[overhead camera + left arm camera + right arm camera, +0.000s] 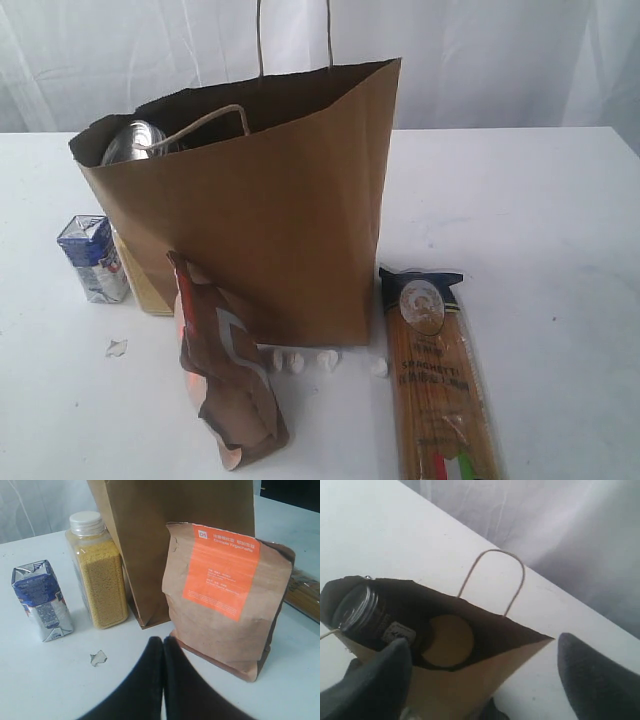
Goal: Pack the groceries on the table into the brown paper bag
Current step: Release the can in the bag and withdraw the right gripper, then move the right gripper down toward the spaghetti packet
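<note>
Bag (470, 680) is standing below gaping right jaws; closed left jaws are facing the foil pouch (225, 595).

We can reach the bag (290, 230) from above through its open mouth; a dark jar (360, 612) and a tan-lidded jar (447, 640) fill its left end. The pouch (225, 380) blocks its front, and the carton (93, 258) and bottle (97, 580) block its left side. Right of the spaghetti (435, 370), the table (540, 230) is open.

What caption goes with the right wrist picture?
Open right gripper over the paper bag, dark jar and tan-lidded jar inside.
</note>
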`<action>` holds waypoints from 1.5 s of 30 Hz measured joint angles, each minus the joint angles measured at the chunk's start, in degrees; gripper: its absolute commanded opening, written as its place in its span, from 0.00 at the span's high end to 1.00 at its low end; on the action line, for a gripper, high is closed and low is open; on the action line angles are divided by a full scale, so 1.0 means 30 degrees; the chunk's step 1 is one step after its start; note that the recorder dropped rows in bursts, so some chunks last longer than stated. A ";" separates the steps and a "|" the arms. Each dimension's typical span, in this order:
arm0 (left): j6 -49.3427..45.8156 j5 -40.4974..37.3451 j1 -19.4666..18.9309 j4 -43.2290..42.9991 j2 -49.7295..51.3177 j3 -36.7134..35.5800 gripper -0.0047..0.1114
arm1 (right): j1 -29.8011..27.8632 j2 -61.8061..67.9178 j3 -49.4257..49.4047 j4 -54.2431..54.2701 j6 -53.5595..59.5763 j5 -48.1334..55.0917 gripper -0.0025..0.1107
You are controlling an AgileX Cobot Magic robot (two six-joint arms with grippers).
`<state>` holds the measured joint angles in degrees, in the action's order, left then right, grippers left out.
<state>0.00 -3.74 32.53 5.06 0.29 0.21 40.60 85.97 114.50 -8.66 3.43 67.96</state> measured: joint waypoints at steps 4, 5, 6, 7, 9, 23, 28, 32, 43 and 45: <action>0.0000 0.0000 0.0000 0.0000 0.0000 0.0000 0.96 | 0.0000 -0.1472 -0.0851 -0.1177 -0.0896 0.0402 0.33; 0.0000 0.0000 0.0000 0.0000 0.0000 0.0000 0.96 | 0.0000 -0.1975 -0.1249 -0.1580 -0.1277 0.0433 0.33; 0.0000 0.0000 0.0000 0.0000 0.0000 0.0000 0.96 | 0.0000 -0.2322 -0.1560 -0.1845 -0.1556 0.0433 0.33; 0.0000 0.0000 0.0000 0.0000 0.0000 0.0000 0.96 | 0.0000 -0.2673 -0.1917 -0.2126 -0.1816 0.0433 0.33; 0.0000 0.0000 0.0000 0.0000 0.0000 0.0000 0.96 | 0.0000 -0.3568 -0.2962 -0.2759 -0.2404 0.0488 0.33; 0.0000 0.0000 0.0000 0.0000 0.0000 0.0000 0.96 | 0.0000 -0.8651 -1.3141 -0.3296 -0.6029 0.0649 0.33; 0.0000 0.0000 0.0000 0.0000 0.0000 0.0000 0.96 | 0.0000 -0.8919 -1.6779 -0.1190 -0.6106 -0.0912 0.33; 0.0000 0.0000 0.0000 0.0000 0.0000 0.0000 0.96 | 0.0000 -0.8881 -1.9243 0.0336 -0.5651 -0.2986 0.33; 0.0000 0.0000 0.0000 0.0000 0.0000 0.0000 0.96 | 0.0000 -0.5787 -2.2101 0.1652 -0.4493 -0.6174 0.51; 0.0000 0.0000 0.0000 0.0000 0.0000 0.0000 0.96 | 0.0000 -0.4742 -2.2130 0.1737 -0.3836 -0.6723 0.51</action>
<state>0.00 -3.74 32.53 5.06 0.29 0.21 40.60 71.74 48.11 -3.45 -8.08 47.79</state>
